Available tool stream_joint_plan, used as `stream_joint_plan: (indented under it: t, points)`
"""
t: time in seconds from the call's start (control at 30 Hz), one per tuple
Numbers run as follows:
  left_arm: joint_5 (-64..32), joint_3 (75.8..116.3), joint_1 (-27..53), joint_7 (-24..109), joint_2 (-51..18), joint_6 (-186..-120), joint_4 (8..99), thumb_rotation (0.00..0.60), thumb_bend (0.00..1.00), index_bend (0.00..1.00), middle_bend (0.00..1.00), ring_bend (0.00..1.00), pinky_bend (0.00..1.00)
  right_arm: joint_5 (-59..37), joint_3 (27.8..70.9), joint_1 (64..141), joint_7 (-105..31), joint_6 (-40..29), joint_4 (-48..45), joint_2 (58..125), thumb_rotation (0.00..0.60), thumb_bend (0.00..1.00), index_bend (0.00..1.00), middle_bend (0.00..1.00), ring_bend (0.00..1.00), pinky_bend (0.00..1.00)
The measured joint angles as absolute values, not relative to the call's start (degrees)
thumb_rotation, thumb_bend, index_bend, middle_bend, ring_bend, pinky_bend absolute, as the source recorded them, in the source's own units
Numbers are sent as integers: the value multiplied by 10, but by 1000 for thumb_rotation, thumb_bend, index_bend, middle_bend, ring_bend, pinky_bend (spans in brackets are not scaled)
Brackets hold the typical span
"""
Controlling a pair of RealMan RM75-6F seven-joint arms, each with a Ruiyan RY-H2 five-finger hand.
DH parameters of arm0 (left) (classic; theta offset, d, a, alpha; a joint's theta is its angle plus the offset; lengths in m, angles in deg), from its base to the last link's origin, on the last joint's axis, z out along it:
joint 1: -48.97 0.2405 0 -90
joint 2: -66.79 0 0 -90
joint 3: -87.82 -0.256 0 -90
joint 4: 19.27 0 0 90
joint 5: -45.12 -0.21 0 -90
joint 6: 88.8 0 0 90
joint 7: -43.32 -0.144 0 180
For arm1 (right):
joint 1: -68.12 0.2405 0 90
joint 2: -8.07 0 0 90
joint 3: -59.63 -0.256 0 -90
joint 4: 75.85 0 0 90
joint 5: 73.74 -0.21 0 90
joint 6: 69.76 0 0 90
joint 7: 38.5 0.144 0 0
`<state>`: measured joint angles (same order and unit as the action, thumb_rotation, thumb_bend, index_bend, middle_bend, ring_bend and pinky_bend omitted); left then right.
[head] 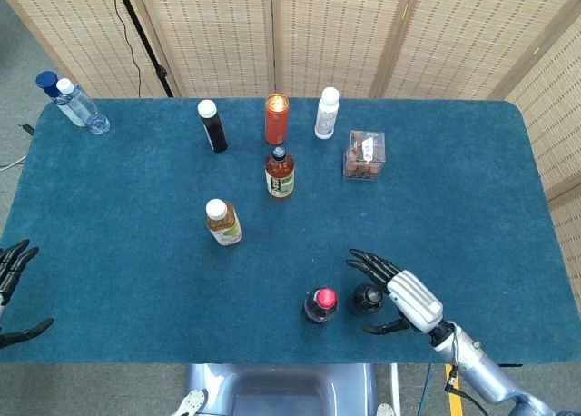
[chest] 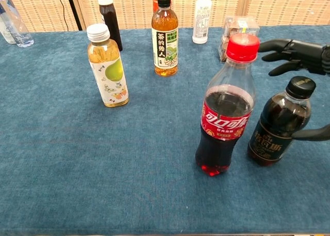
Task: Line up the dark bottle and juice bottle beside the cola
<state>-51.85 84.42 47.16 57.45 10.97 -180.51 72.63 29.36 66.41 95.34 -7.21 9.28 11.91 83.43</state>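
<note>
The cola (head: 320,303) (chest: 227,107), red-capped, stands near the table's front edge. Close on its right stands the dark bottle (head: 367,297) (chest: 281,123) with a black cap, upright and free. My right hand (head: 400,291) (chest: 296,51) hovers just right of that bottle, fingers spread, holding nothing; its thumb lies low beside the bottle. The juice bottle (head: 222,222) (chest: 106,66), pale yellow with a white cap, stands apart at the centre left. My left hand (head: 13,287) is at the table's left edge, fingers apart and empty.
At the back stand a tea bottle (head: 280,173), a red can (head: 276,118), a white bottle (head: 327,113), a small dark white-capped bottle (head: 212,125) and a clear snack box (head: 364,154). A water bottle (head: 77,104) stands far left.
</note>
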Motion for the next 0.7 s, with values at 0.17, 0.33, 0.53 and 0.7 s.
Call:
stream_joint_plan:
  t: [0.17,0.33,0.53,0.7]
  points:
    - [-515,846,469,579,111,-1800,726,600,0,0,0,0,0,296,665,949,-77,101,138,809,600,182,0,0,0,59]
    - [-509,850,461,589,113,-1789,725,600,0,0,0,0,0,295,674,945,-107,98,173,741,600,158,0,0,0,5]
    - [-491,862,435,624,112,-1749,712,600,0,0,0,0,0,277,677,917,-149,127,209,641,600,145,0,0,0,0]
    - [-487,867,404,692,105,-1705,690,600,0,0,0,0,0,239,666,884,-165,170,195,622,600,315,277,127,47,2]
